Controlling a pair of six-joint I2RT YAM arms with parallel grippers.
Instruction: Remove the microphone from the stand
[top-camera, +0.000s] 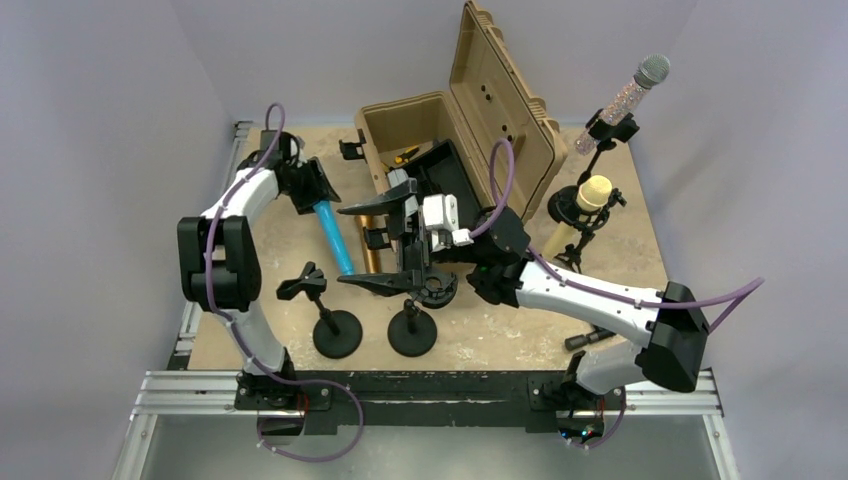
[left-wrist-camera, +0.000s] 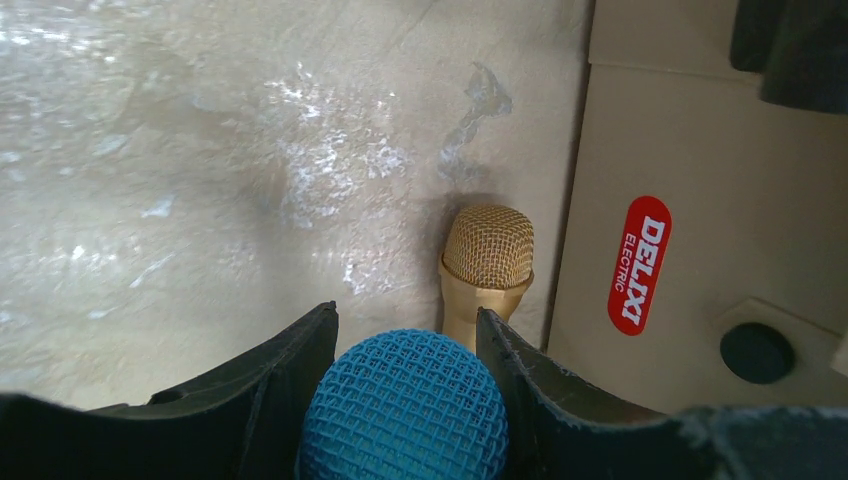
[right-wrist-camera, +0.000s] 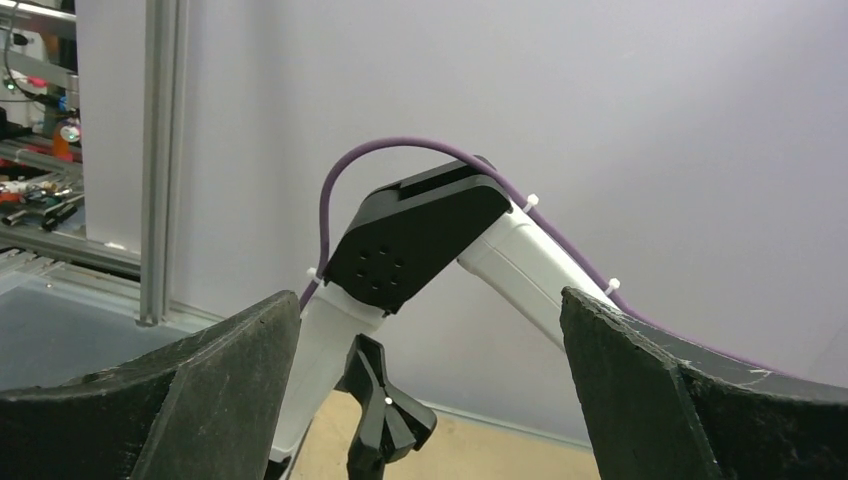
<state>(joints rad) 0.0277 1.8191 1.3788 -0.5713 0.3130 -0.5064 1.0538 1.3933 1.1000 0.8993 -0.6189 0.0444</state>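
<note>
My left gripper (top-camera: 308, 188) is shut on the head of a blue microphone (top-camera: 332, 238), whose handle slants across the table. In the left wrist view the blue mesh head (left-wrist-camera: 405, 412) fills the space between the fingers (left-wrist-camera: 285, 385). A gold microphone (left-wrist-camera: 487, 258) lies beside it against the tan case; it also shows in the top view (top-camera: 368, 250). My right gripper (top-camera: 385, 247) is wide open and empty above the gold microphone. Its wrist view shows an empty stand clip (right-wrist-camera: 385, 420) between the jaws. A glitter microphone (top-camera: 625, 98) and a cream microphone (top-camera: 592, 193) sit in stands at the back right.
The open tan case (top-camera: 400, 125) stands at the back centre with its lid (top-camera: 505, 110) raised. Two empty black stands (top-camera: 335, 330) (top-camera: 412, 328) stand near the front edge. The left arm (right-wrist-camera: 420, 235) shows in the right wrist view.
</note>
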